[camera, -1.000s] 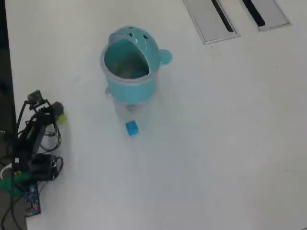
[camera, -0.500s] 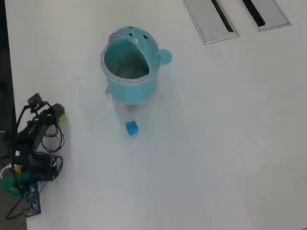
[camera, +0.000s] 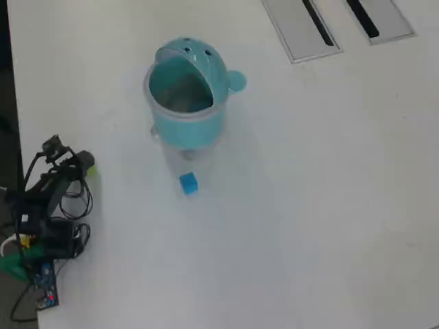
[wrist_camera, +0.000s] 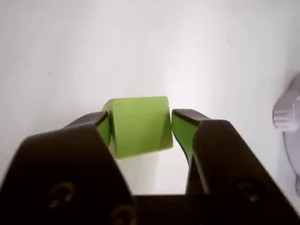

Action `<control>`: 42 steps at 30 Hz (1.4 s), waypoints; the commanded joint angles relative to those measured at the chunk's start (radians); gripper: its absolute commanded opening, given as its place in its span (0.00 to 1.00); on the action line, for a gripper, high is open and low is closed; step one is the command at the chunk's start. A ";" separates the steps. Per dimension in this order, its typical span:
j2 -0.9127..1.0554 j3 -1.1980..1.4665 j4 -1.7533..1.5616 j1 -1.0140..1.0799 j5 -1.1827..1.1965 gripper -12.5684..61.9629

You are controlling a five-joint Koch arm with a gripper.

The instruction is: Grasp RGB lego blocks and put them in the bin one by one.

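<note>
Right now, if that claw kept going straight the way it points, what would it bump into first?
Probably just the bare white table. The claw is shut on the yellow-green block, and the wrist view shows nothing but tabletop ahead, though depth is hard to judge.

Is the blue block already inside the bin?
No, in the overhead view the blue block lies on the table just in front of the bin.

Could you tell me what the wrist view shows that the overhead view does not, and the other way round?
Only the wrist view shows the grip up close: the gripper shut on the yellow-green block, a jaw against each side. Only the overhead view shows the whole bin, its mouth open, the blue block lying just below it in the picture, and the whole arm. Both show the white table and the yellow-green block.
</note>
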 commanded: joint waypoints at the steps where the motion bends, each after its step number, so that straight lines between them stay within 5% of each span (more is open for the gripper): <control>1: 0.031 -0.029 -0.043 0.003 0.006 0.37; 14: 0.107 -0.037 -0.002 0.017 0.060 0.31; 18: 0.086 -0.011 -0.044 0.040 0.060 0.45; 26: -0.005 -0.008 -0.152 0.077 0.058 0.53; 39: -0.141 -0.044 -0.193 0.107 0.058 0.52; 42: -0.140 -0.052 -0.184 0.110 0.078 0.38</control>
